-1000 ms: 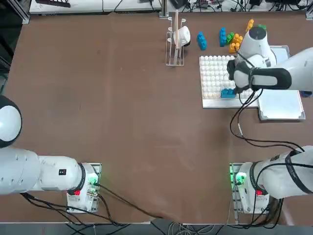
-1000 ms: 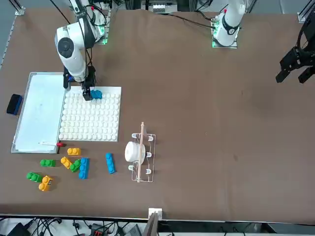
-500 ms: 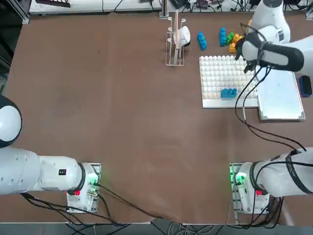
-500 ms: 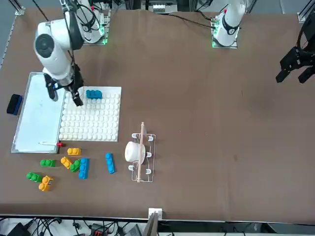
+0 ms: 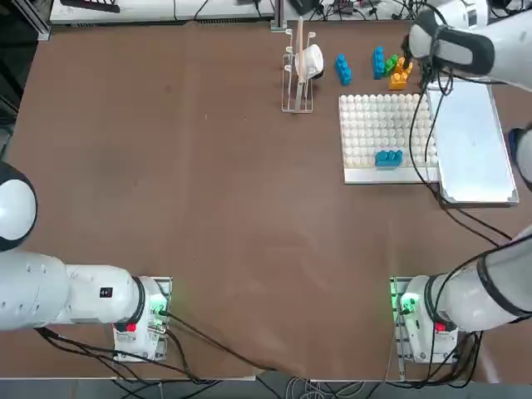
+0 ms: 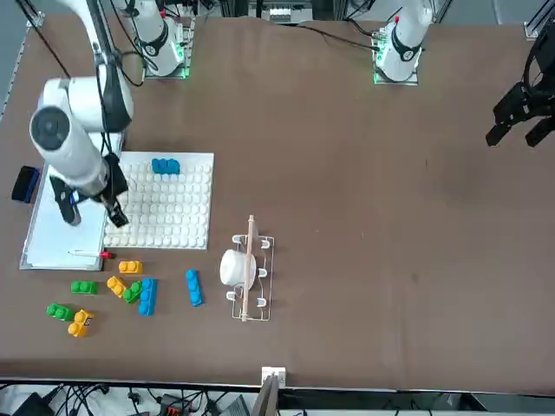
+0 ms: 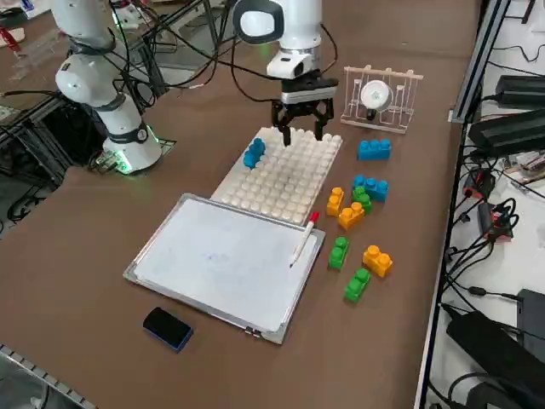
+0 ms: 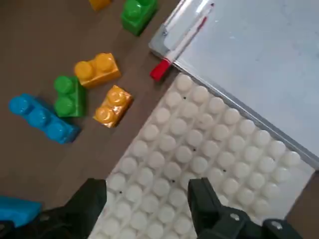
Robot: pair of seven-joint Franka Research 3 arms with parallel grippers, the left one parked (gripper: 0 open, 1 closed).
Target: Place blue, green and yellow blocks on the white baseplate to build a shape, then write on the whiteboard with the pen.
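The right arm reached out over the table, wrist bent down. The right gripper (image 7: 302, 129) hung above the far part of the white baseplate (image 7: 281, 183), fingers spread apart and empty. One blue block (image 7: 254, 152) sat on the plate's near side; the pen (image 7: 303, 239) lay on the whiteboard's (image 7: 213, 264) far edge, with loose blocks (image 7: 353, 204) on the table beyond.
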